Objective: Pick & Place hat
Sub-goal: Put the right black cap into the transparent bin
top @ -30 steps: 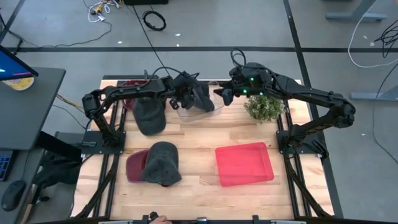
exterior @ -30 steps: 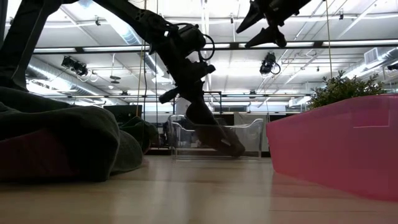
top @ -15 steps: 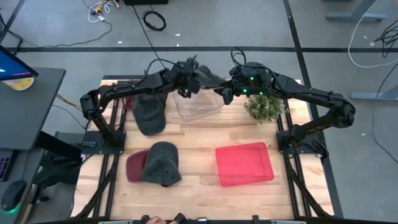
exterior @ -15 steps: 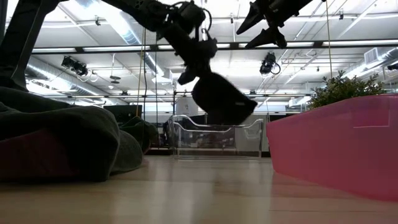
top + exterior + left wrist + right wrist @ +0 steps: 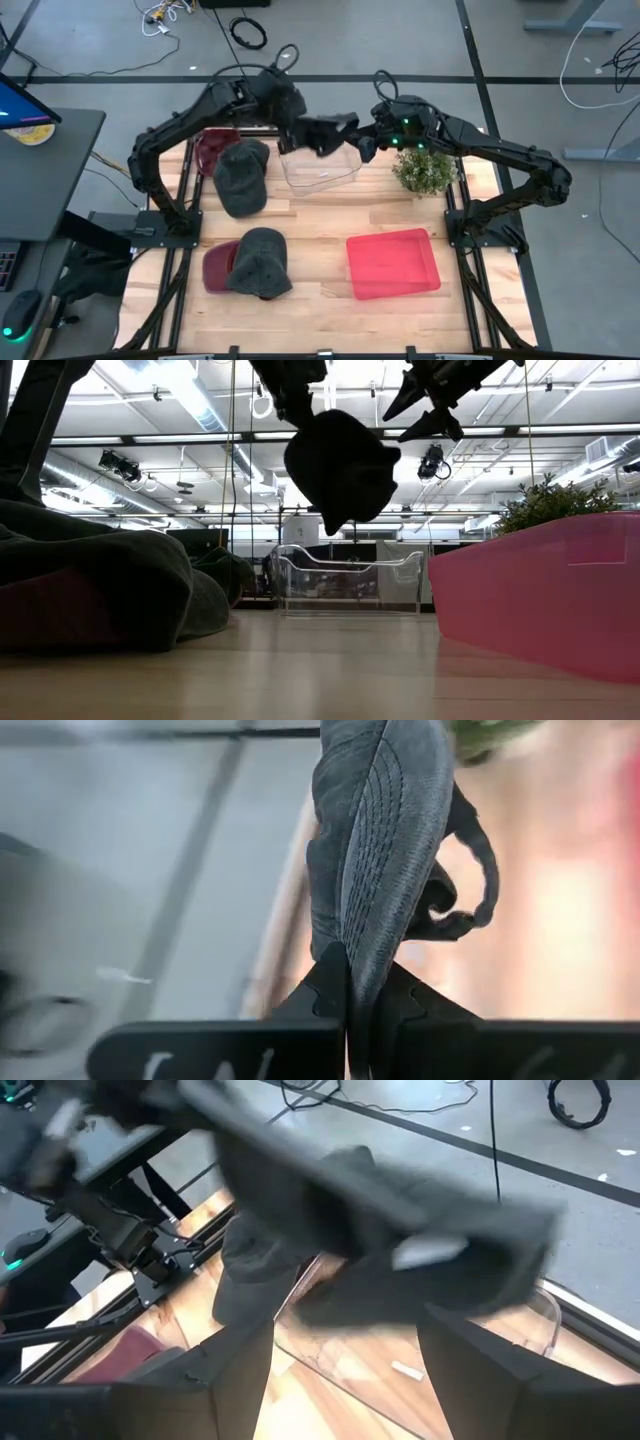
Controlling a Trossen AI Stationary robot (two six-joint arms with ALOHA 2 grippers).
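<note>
A dark grey hat [image 5: 327,133] hangs in the air above a clear plastic bin [image 5: 322,168], held by my left gripper [image 5: 297,127]. In the low view the hat [image 5: 338,460] hangs below that gripper [image 5: 297,400], well clear of the bin [image 5: 345,580]. My right gripper [image 5: 364,147] is open and level with the hat, just to its right, touching nothing. In the right wrist view its fingers frame the blurred hat [image 5: 380,1250]. My left gripper [image 5: 350,1010] pinches the hat between its two fingers at a stitched, folded edge [image 5: 360,955]. The fingers come from the table's left, slanting down. The hat is lifted clear and hangs slack beyond the fingers, its back strap [image 5: 478,870] dangling loose.
Two more grey hats [image 5: 241,178] [image 5: 262,260] lie on the table's left half, the nearer one over a red cap [image 5: 214,268]. A maroon item [image 5: 212,146] sits at the far left. A red tray [image 5: 393,262] lies near right and a small plant [image 5: 425,172] stands far right.
My left gripper has risen from above the clear bin and swung toward my right gripper, still shut on the hat. The hat, which hung in the bin, is now lifted clear and hangs high above it. My right gripper has kept still and open.
</note>
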